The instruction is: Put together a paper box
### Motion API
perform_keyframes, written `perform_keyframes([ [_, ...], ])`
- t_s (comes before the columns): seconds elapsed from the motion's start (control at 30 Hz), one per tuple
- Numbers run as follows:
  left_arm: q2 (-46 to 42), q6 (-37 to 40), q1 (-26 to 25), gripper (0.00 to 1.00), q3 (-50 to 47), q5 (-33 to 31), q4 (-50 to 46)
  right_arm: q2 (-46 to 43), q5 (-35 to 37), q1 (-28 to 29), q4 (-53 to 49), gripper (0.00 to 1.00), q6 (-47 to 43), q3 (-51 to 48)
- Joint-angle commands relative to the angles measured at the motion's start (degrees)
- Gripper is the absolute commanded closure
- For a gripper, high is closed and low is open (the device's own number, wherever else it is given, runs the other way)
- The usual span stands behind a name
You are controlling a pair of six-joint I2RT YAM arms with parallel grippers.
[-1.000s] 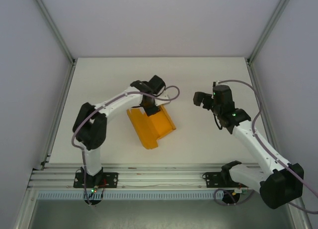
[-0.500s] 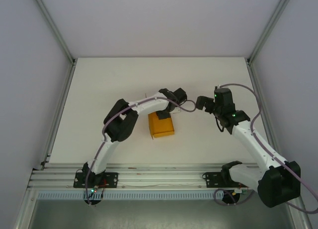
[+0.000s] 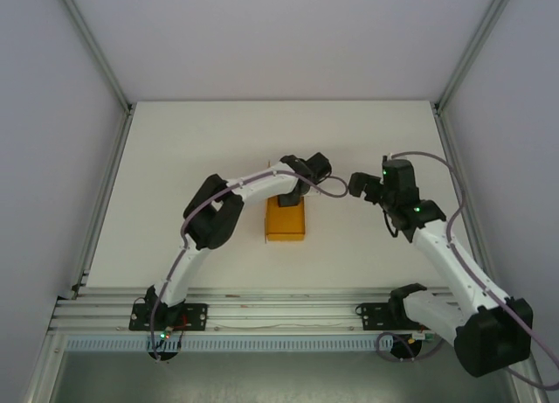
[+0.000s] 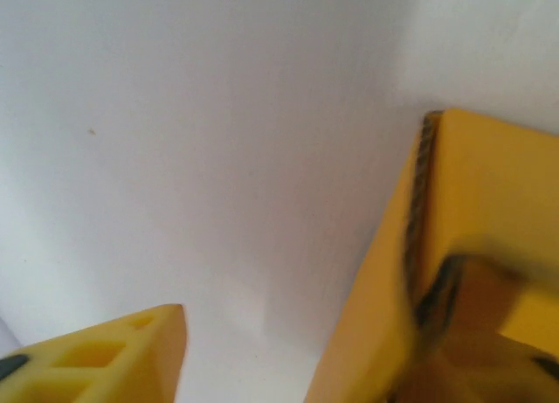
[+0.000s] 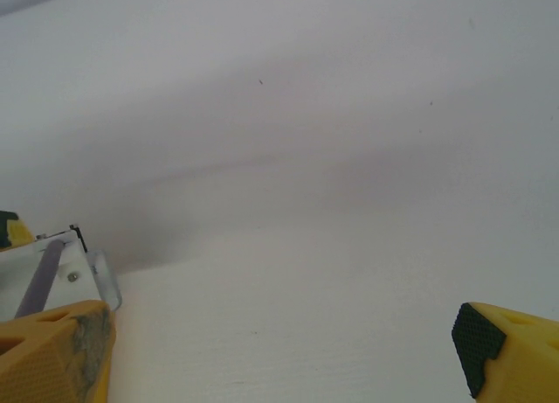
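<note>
Straddling the far wall of the paper box (image 3: 286,221) with the left pincer (image 3: 295,193), parted, one finger (image 4: 113,359) outside and clear of the card, the other blurred inside. Box folded low and rectangular, flat on the tabletop (image 3: 175,158) near its middle. Right pincer (image 3: 356,184) spread wide, holding nothing, to the right of the box, apart from it

Fig. layout | paper box (image 3: 286,221): on table (image 3: 175,158), near its middle | left gripper (image 3: 291,196): at box's far end, straddling its wall | right gripper (image 3: 353,183): right of box, apart from it, above table.
</note>
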Motion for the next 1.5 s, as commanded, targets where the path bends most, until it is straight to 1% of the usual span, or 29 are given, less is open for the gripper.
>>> perform_keyframes([
  [0.0,-6.4,2.3,-0.1,0.27,0.4,1.9,-0.5,-4.9,0.3,-1.1,-2.4,0.0,-1.8,0.8],
  [0.07,-9.0,3.4,0.0,0.14,0.0,3.2,-0.4,-6.9,0.3,-1.8,-3.3,0.0,-2.2,0.9],
  [0.1,-10.5,3.9,0.1,0.12,-0.4,4.1,0.3,-7.8,0.5,-2.3,-3.5,0.0,-2.0,1.0],
  [0.13,-11.7,4.4,0.1,0.02,-0.5,5.3,0.5,-8.4,0.3,-2.8,-3.7,0.0,-2.3,1.2],
  [0.17,-12.9,4.2,0.3,0.0,-0.6,6.4,1.3,-8.9,0.0,-3.1,-3.6,0.0,-2.4,1.3],
  [0.23,-15.7,2.5,1.3,0.0,-0.6,9.1,3.3,-9.2,-0.6,-3.8,-3.4,0.0,-2.5,1.7],
  [0.3,-19.4,-2.1,3.8,0.0,-1.7,11.1,7.7,-8.4,-2.8,-4.1,-2.3,0.0,-3.5,2.1],
  [0.33,-21.7,-4.9,5.2,0.0,-2.7,11.9,10.5,-7.5,-4.9,-4.1,-1.8,0.0,-4.9,2.3],
  [0.43,-30.5,-17.8,10.8,0.0,-9.5,12.3,21.4,-2.4,-14.5,-4.1,0.9,0.0,-11.8,3.4],
  [0.47,-34.0,-23.8,13.1,0.0,-12.8,12.1,24.9,0.1,-19.5,-4.0,2.1,0.02,-15.7,3.9],
  [0.5,-36.9,-29.7,15.2,0.0,-16.0,11.8,27.5,2.7,-23.0,-3.3,2.6,0.03,-19.2,4.6],
  [0.53,-39.8,-35.5,17.7,0.0,-19.6,12.7,29.8,5.6,-24.6,-2.2,3.2,0.03,-22.0,5.7],
  [0.57,-42.7,-41.3,20.5,0.0,-23.7,14.9,31.4,9.3,-25.7,-0.3,2.3,0.03,-26.6,7.5],
  [0.63,-47.5,-48.7,25.0,0.0,-31.7,18.1,33.8,16.7,-26.3,4.2,-1.3,0.04,-38.2,11.6],
  [0.67,-49.6,-51.6,26.4,0.0,-35.7,17.1,34.9,20.7,-25.4,6.6,-2.9,0.04,-44.0,13.7],
  [0.7,-51.5,-54.0,27.4,0.0,-39.9,14.7,35.4,25.3,-25.0,9.0,-5.4,0.04,-50.2,16.4],
  [0.73,-53.0,-55.2,28.1,0.0,-43.1,13.0,35.7,29.5,-25.0,10.4,-7.6,0.04,-54.4,19.3],
  [0.83,-56.1,-57.3,29.5,0.0,-50.2,12.1,34.9,41.3,-26.6,12.9,-14.2,0.09,-61.5,29.7],
  [0.93,-58.7,-59.0,30.1,0.0,-54.7,11.9,33.7,50.8,-27.0,14.5,-17.7,0.12,-64.7,38.0],
  [1.0,-60.1,-59.4,30.4,0.0,-57.2,13.1,33.1,56.0,-26.6,15.3,-19.0,0.16,-65.0,42.4],
  [1.07,-61.4,-60.1,30.6,0.0,-58.7,12.5,32.4,59.9,-26.9,15.8,-21.2,0.23,-64.3,46.1],
  [1.13,-62.6,-60.8,30.6,0.0,-59.5,10.8,31.9,62.6,-27.2,16.2,-22.4,0.38,-62.6,48.3],
  [1.2,-63.3,-60.9,30.7,0.0,-59.8,10.1,32.2,63.0,-25.4,16.6,-19.2,0.64,-58.1,47.5],
  [1.23,-63.6,-60.9,30.8,0.0,-59.6,9.8,32.2,62.5,-24.1,16.8,-16.7,0.72,-55.7,46.2],
  [1.37,-63.8,-61.1,30.9,0.0,-58.3,8.9,32.2,57.7,-19.7,17.3,-5.4,0.84,-43.8,38.5],
  [1.43,-63.8,-61.9,30.8,0.0,-57.6,8.0,31.8,54.8,-13.6,18.0,0.2,0.93,-35.0,34.3],
  [1.47,-63.8,-62.1,30.9,0.0,-57.4,7.8,31.9,53.7,-10.0,18.3,1.8,0.96,-30.0,32.7],
])
